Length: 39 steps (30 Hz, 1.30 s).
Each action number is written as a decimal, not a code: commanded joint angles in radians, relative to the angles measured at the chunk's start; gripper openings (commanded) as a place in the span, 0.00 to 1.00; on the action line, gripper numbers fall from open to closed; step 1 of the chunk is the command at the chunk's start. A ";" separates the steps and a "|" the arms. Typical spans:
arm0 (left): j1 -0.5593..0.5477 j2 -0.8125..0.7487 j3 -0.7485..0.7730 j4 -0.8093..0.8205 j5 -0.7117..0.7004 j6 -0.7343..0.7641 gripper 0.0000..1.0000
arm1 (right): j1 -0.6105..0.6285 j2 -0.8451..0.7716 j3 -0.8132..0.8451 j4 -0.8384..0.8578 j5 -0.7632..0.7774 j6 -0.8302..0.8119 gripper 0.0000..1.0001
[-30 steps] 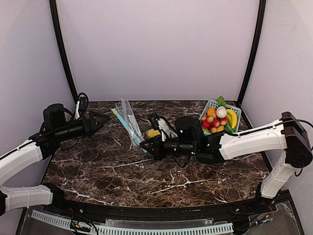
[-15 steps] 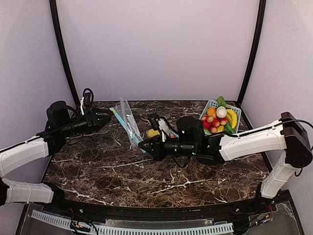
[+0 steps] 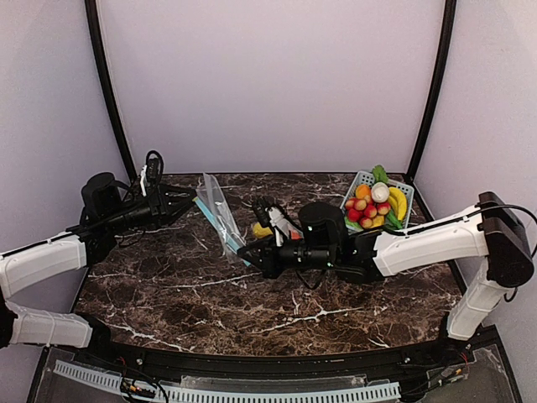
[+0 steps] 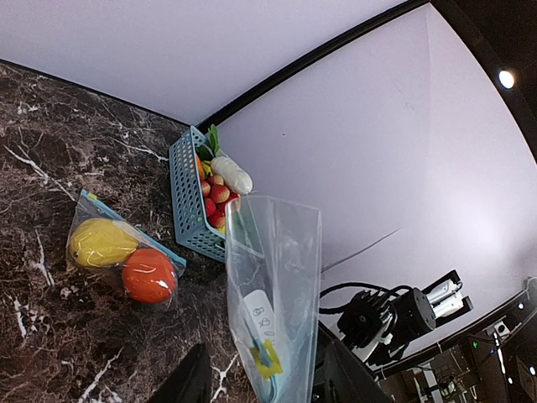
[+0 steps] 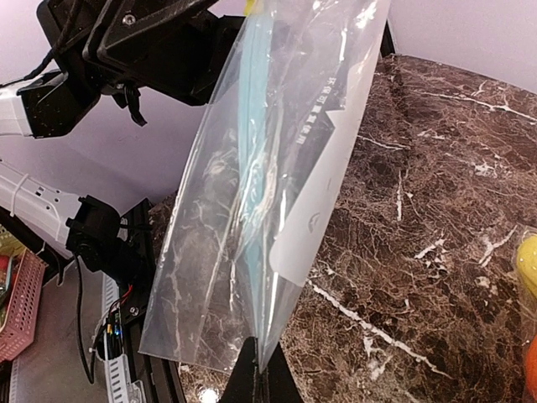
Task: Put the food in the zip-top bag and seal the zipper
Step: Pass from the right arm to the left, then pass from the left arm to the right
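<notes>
A clear zip-top bag (image 3: 220, 214) with a teal zipper is held up off the table. My right gripper (image 3: 247, 250) is shut on its lower edge (image 5: 262, 357). My left gripper (image 3: 183, 204) is at the bag's upper end. Its fingers (image 4: 191, 382) stand apart on either side of the bag (image 4: 277, 285), by the yellow zipper tag (image 4: 267, 363), without touching it. A yellow food piece (image 4: 101, 242) and an orange-red ball (image 4: 148, 274) lie on the table inside a second clear bag. More food fills the blue basket (image 3: 362, 180).
The basket (image 4: 186, 197) stands at the back right corner, with a white oblong (image 4: 232, 174) and small red pieces on top. The right arm (image 3: 419, 239) stretches across the table's middle. Black frame posts (image 3: 107, 84) rise at the back corners.
My left gripper has moved a little closer to the bag's upper end and its jaws are still open. The right gripper has kept its hold and shifted slightly left.
</notes>
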 commanded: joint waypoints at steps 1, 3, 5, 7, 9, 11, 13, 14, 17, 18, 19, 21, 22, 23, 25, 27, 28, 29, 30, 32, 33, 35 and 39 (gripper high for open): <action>-0.006 0.000 0.002 0.042 0.025 -0.006 0.46 | 0.012 0.017 0.030 -0.010 0.009 -0.017 0.00; -0.006 0.006 0.002 0.043 0.026 -0.008 0.40 | 0.014 0.016 0.032 -0.012 0.008 -0.019 0.00; -0.006 0.012 0.003 0.049 0.029 -0.013 0.33 | 0.015 0.016 0.034 -0.015 0.011 -0.020 0.00; -0.007 0.017 0.004 0.057 0.034 -0.018 0.23 | 0.016 0.015 0.032 -0.016 0.017 -0.020 0.00; -0.009 0.018 0.004 0.057 0.035 -0.018 0.17 | 0.016 0.014 0.032 -0.020 0.020 -0.021 0.00; -0.009 0.018 0.004 0.050 0.032 -0.016 0.11 | 0.017 0.016 0.032 -0.020 0.018 -0.023 0.00; -0.009 0.022 0.005 0.044 0.029 -0.015 0.03 | 0.017 0.015 0.033 -0.023 0.022 -0.024 0.00; -0.009 0.022 0.007 0.042 0.029 -0.015 0.02 | 0.016 0.012 0.033 -0.027 0.027 -0.024 0.00; -0.009 0.021 0.014 0.012 0.026 0.010 0.01 | 0.016 -0.007 0.023 -0.044 0.053 -0.017 0.09; -0.009 0.020 0.025 -0.007 0.026 0.038 0.01 | 0.015 -0.024 0.018 -0.051 0.065 -0.016 0.22; -0.009 0.016 0.031 -0.054 0.027 0.058 0.01 | 0.013 -0.039 0.011 -0.056 0.076 -0.016 0.34; -0.009 0.007 0.059 -0.163 0.023 0.135 0.01 | 0.007 -0.078 -0.011 -0.071 0.087 -0.017 0.56; -0.009 0.004 0.082 -0.205 0.022 0.205 0.01 | 0.003 -0.101 -0.021 -0.085 0.096 -0.020 0.63; -0.010 0.000 0.095 -0.296 0.020 0.240 0.01 | -0.001 -0.126 -0.033 -0.102 0.106 -0.025 0.69; -0.014 0.000 0.135 -0.433 0.030 0.359 0.01 | -0.015 -0.176 -0.054 -0.143 0.121 -0.040 0.78; -0.024 0.010 0.173 -0.567 0.050 0.478 0.01 | -0.031 -0.218 -0.064 -0.190 0.104 -0.065 0.83; -0.030 0.017 0.201 -0.663 0.053 0.550 0.01 | -0.039 -0.238 -0.066 -0.217 0.095 -0.078 0.85; -0.049 0.036 0.216 -0.712 0.049 0.591 0.01 | -0.047 -0.254 -0.066 -0.242 0.084 -0.091 0.86; -0.063 0.047 0.250 -0.809 0.043 0.668 0.01 | -0.056 -0.270 -0.065 -0.264 0.062 -0.104 0.88; -0.113 0.076 0.286 -0.900 0.042 0.757 0.01 | -0.070 -0.290 -0.048 -0.311 -0.009 -0.139 0.89; -0.156 0.090 0.293 -0.914 0.067 0.779 0.01 | -0.073 -0.292 -0.030 -0.346 -0.056 -0.167 0.89; -0.221 0.104 0.303 -0.929 0.117 0.825 0.01 | -0.072 -0.291 0.006 -0.396 -0.139 -0.200 0.89; -0.315 0.140 0.330 -0.933 0.204 0.864 0.01 | -0.072 -0.273 0.060 -0.429 -0.297 -0.230 0.87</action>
